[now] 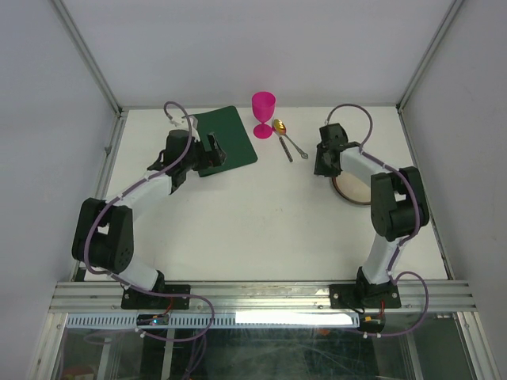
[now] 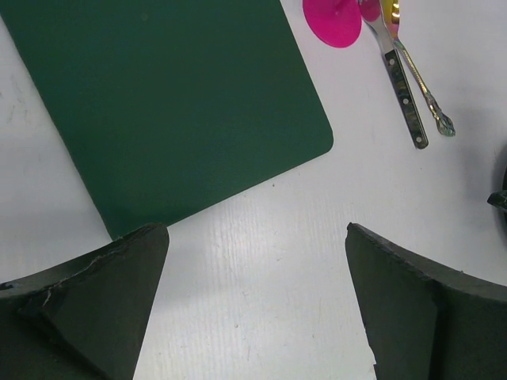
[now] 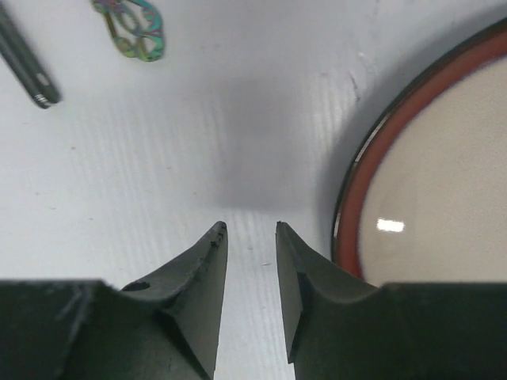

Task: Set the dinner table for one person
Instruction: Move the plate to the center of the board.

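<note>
The white dinner table [image 1: 261, 229] carries a dark green placemat [image 1: 226, 138] at the back left, also in the left wrist view [image 2: 166, 111]. A pink goblet [image 1: 264, 113] stands upright right of it. A gold-bowled spoon [image 1: 289, 138] and a knife [image 1: 285, 149] lie beside the goblet. A cream plate with a red rim [image 1: 352, 190] lies at the right, partly under my right arm. My left gripper [image 1: 212, 150] hangs wide open and empty over the placemat's near left part. My right gripper [image 3: 250, 226] is narrowly open and empty, just left of the plate's rim [image 3: 356, 198].
Aluminium frame rails [image 1: 261, 293] edge the table, with white walls behind and at the sides. The knife's handle end [image 3: 24, 71] and the spoon's ornate handle end [image 3: 131, 28] lie ahead of the right gripper. The goblet's base [image 2: 333, 20] shows in the left wrist view.
</note>
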